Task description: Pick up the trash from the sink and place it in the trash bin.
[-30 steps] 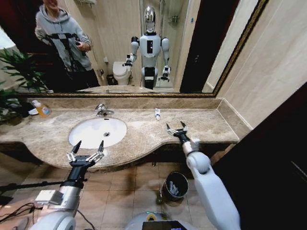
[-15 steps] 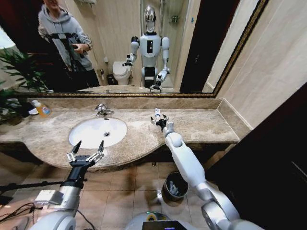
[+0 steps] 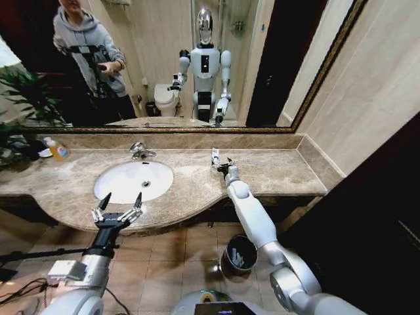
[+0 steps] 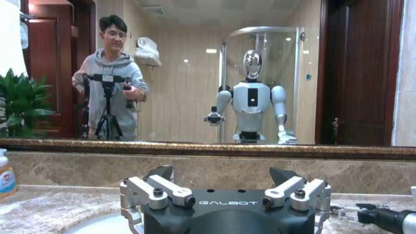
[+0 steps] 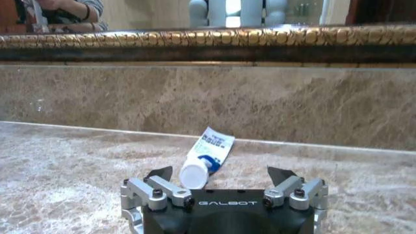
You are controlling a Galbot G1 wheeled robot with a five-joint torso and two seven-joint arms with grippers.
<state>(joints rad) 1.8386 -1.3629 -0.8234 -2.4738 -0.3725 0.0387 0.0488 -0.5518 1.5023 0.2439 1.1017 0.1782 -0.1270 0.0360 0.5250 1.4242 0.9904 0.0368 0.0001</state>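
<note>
Tube (image 5: 206,155), small and white with blue print, is seen lying on the marble counter (image 3: 275,172) near the back wall, to the right of the sink (image 3: 133,180) and well apart from it. Its round cap end faces the right gripper (image 3: 222,164). The right arm is stretched out over the counter with the gripper just in front of the tube. In the right wrist view the fingers (image 5: 158,173) are spread wide, the cap end lies between them, and nothing is gripped. Whether the tube is touched cannot be told.

The left gripper (image 3: 120,203) is held at the front edge of the counter below the sink, fingers spread and nothing held. A chrome tap (image 3: 138,150) stands behind the basin. An orange-labelled bottle (image 3: 58,149) stands at the far left of the counter. The bin (image 3: 239,254), black with a metal rim, is on the tiled floor under the counter, beneath the right arm; some litter is seen inside it.
</note>
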